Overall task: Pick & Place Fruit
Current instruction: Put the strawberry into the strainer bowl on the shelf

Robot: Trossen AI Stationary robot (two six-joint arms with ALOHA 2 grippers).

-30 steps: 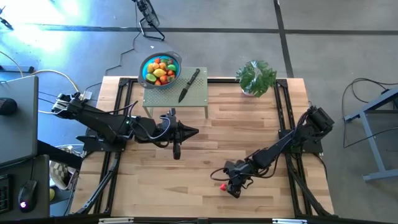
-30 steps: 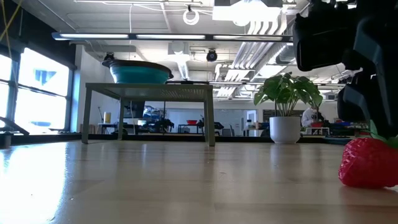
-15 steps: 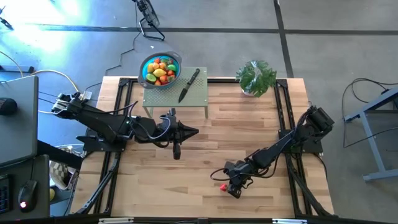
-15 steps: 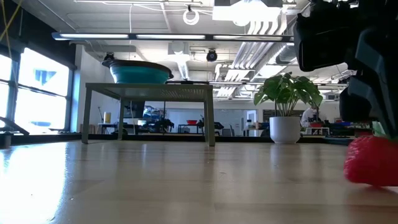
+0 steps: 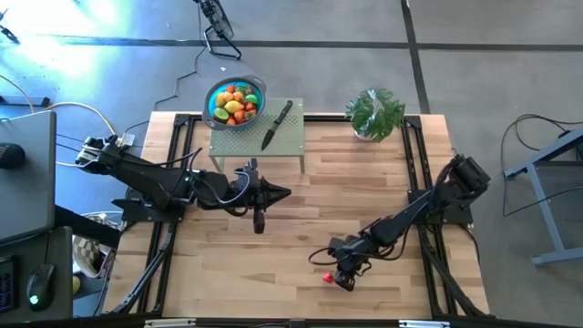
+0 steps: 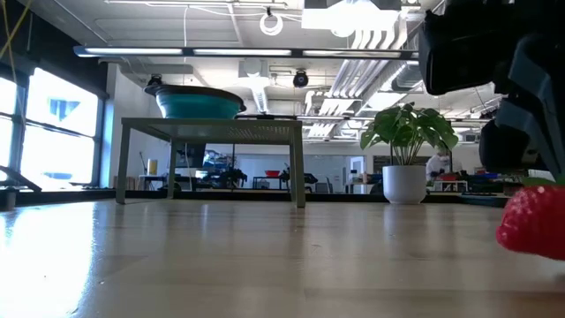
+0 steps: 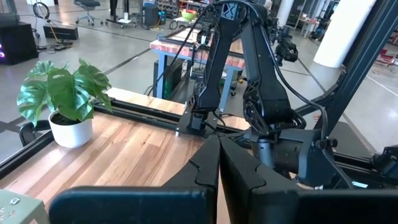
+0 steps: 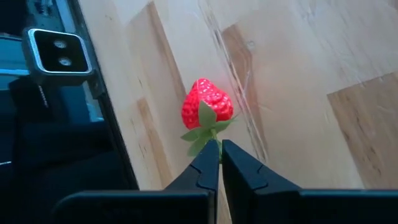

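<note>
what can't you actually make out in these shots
- Strawberry: cut off by the low view's right edge; a small red speck in the high view.
- Right gripper: shut at the strawberry's stem; whether the stem is really pinched is hidden by the fingertips.
- Bowl: contents hidden by its wall in the low view.
- Fruit: too small to name in the high view.

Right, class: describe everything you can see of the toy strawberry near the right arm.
The toy strawberry is small, bright red with a dimpled, plastic-looking skin and green leaves with a short stem. It sits toward the wooden table's front, some way in from the black rail. The right end effector is shut on its stem and leaves; the low view suggests it hangs just clear of the wood.
</note>
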